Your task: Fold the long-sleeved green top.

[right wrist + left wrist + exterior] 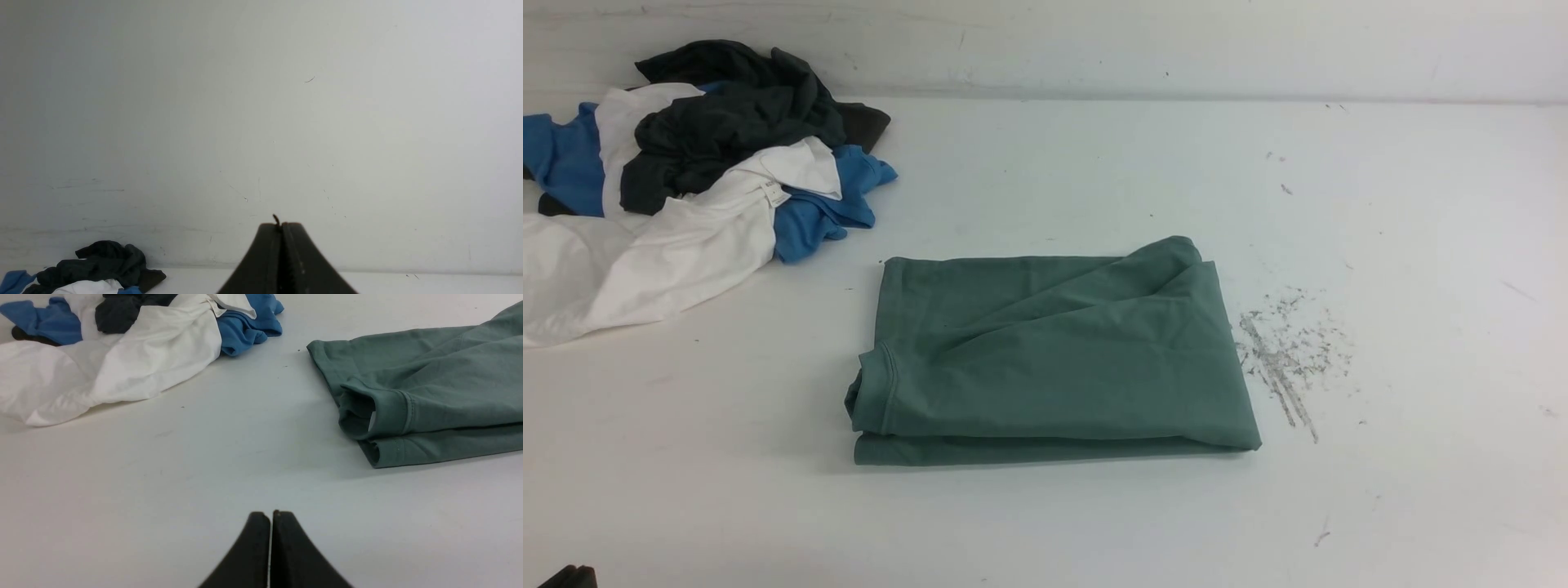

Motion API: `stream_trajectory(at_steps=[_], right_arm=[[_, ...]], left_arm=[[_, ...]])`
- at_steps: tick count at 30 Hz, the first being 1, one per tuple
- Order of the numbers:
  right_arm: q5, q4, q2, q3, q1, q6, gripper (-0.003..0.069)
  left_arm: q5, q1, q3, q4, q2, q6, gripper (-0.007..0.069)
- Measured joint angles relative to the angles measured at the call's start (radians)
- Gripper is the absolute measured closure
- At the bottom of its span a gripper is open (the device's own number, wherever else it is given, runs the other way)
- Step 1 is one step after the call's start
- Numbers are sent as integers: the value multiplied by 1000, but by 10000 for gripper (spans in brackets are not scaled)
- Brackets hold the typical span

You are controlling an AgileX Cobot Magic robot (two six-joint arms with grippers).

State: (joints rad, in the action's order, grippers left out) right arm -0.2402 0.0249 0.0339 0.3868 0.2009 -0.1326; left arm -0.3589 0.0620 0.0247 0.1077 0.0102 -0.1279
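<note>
The green long-sleeved top (1054,359) lies folded into a compact rectangle at the middle of the white table, with its ribbed neck opening at the left end. In the left wrist view the same top (429,400) shows a bit of white label inside the collar. My left gripper (270,516) is shut and empty, hovering over bare table near the front left, apart from the top. My right gripper (281,226) is shut with nothing held, and it faces the back wall. Only the left gripper's fingertips show in the front view, at the bottom left corner.
A heap of white, blue and dark grey garments (686,180) lies at the back left of the table (1421,245). Grey scuff marks (1286,351) stain the surface just right of the top. A pale wall (1176,41) stands behind.
</note>
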Motion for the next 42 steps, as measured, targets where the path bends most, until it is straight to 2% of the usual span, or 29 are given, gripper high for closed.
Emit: stream_trajectory(at_steps=[20,23,28,32,35,42], right_arm=[[-3,17,-1,-2,-1,12,673],[-21,35,-9,-26,-49,16,673],[-45,73,-11,-168,-260,20,673],[-49,109,-30,-328,-347,25,673],[-108,116,-43,-410,-364,25,673],[-132,112,-45,-411,-350,27,673]], left_arm=[[0,0,0,0,0,0,629],[0,0,0,0,0,1,629],[0,0,0,0,0,1,629],[0,0,0,0,0,1,629],[-1,0,0,0,0,1,629],[-1,0,0,0,0,1,629]])
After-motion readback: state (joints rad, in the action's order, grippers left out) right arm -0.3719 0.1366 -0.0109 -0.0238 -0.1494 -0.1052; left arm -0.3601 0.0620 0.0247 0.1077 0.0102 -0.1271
